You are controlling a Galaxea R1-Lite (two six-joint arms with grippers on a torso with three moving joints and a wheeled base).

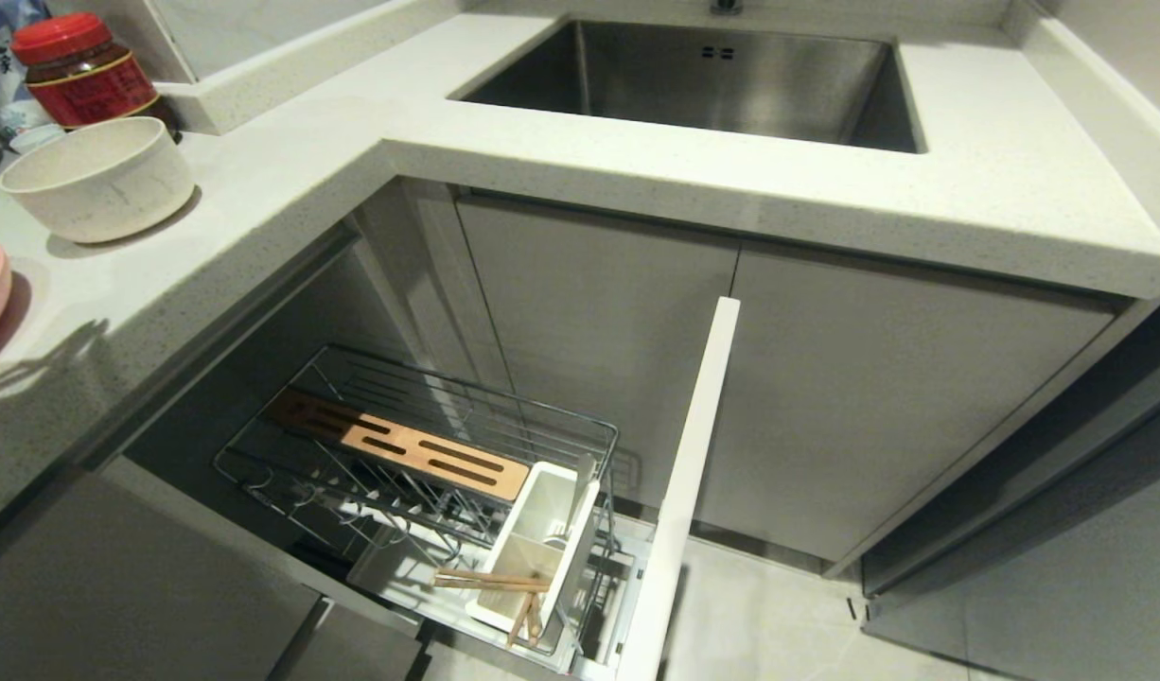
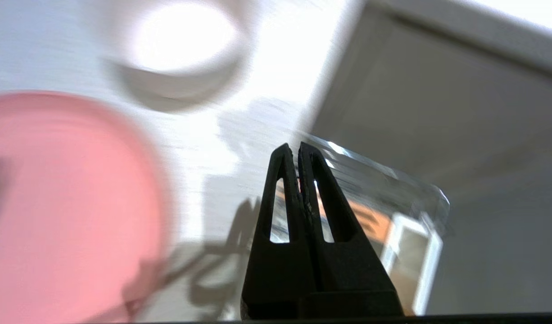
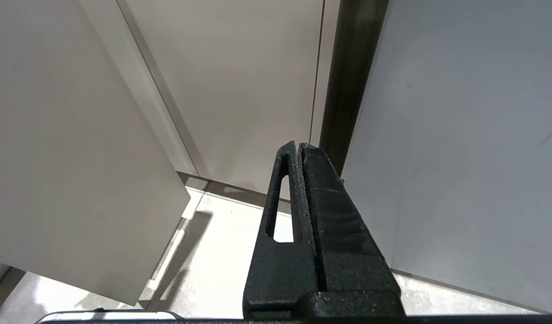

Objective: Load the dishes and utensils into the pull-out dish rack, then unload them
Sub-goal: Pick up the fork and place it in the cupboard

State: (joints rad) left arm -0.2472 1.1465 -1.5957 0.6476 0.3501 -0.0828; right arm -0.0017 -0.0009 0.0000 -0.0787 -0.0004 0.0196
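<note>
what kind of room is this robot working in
A home kitchen, most likely: a steel sink set in a pale stone counter, cabinets below, and a pull-out dish rack holding chopsticks.

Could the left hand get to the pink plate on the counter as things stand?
Probably yes. In the left wrist view the left hand, shut and empty, hangs above the counter with the pink plate close beside it and nothing between them. It would have to open first.

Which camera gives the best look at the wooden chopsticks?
The head view: the chopsticks lie sharp and unblocked across a white utensil cup in the pull-out dish rack. The left wrist view blurs that rack; the right wrist view shows only cabinet panels.
</note>
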